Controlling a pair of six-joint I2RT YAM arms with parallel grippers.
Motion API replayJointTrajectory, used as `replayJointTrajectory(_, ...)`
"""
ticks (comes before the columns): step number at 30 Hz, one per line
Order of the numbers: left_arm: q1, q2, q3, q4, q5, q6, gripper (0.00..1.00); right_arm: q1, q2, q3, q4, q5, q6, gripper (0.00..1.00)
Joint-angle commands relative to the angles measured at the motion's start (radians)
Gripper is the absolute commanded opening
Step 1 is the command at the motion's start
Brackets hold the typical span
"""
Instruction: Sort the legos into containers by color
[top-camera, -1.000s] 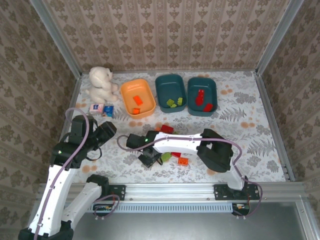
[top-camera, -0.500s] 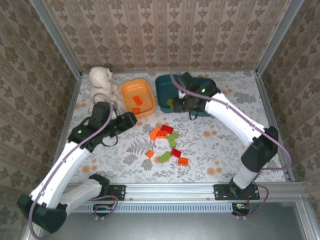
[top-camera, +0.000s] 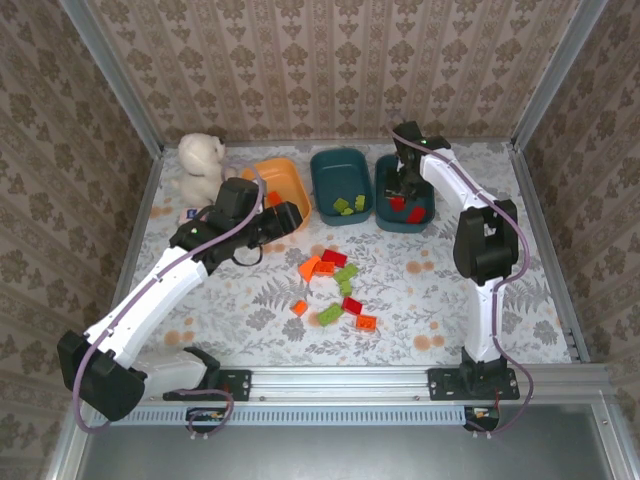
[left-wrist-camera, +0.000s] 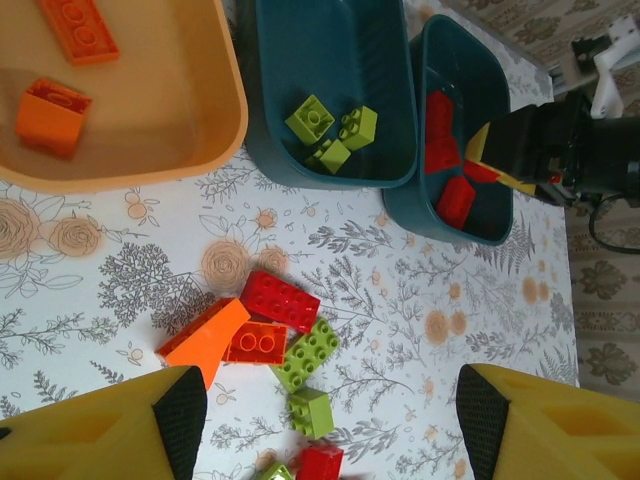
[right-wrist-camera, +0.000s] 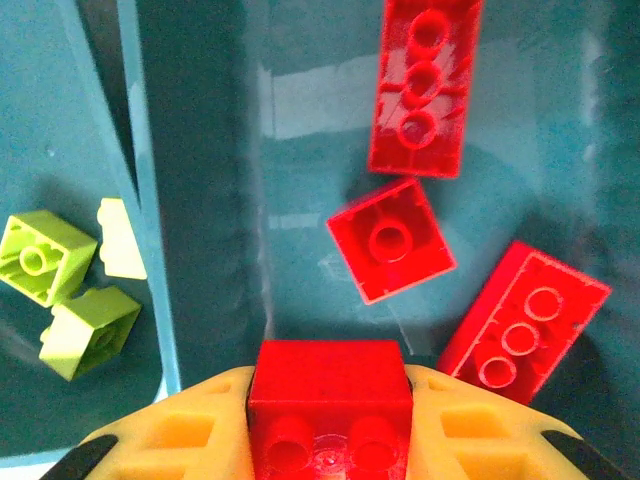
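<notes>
Your right arm swung from middle teal tub to right teal tub; left arm reached forward. Right hand clenched on red brick, directly above three red bricks in that tub, so drop looks ready. Left hand open, empty, with loose pile just ahead of it. Green bricks lie left of right hand, past the two tubs' adjoining walls.

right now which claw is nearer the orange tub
Left. The left claw hovers open at the orange tub's near right corner. The right claw is over the rightmost teal tub, shut on a red brick.
</notes>
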Motion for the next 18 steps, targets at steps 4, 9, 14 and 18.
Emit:
replayJointTrajectory(4,-0.006,0.021,0.026,0.019,-0.010,0.010,0.70,0.003,0.045,-0.002,-0.013,-0.073,0.042,0.31)
replayJointTrajectory(9,-0.006,0.039,0.044,0.019,0.002,0.022,0.70,-0.001,0.082,0.002,-0.016,-0.077,0.073,0.31)
replayJointTrajectory(14,-0.009,0.033,0.045,0.005,-0.001,0.029,0.70,-0.009,0.103,-0.005,-0.004,-0.085,0.087,0.31)
replayJointTrajectory(18,-0.009,0.022,0.049,-0.025,-0.009,0.040,0.70,-0.011,0.140,0.023,-0.024,-0.092,0.086,0.34)
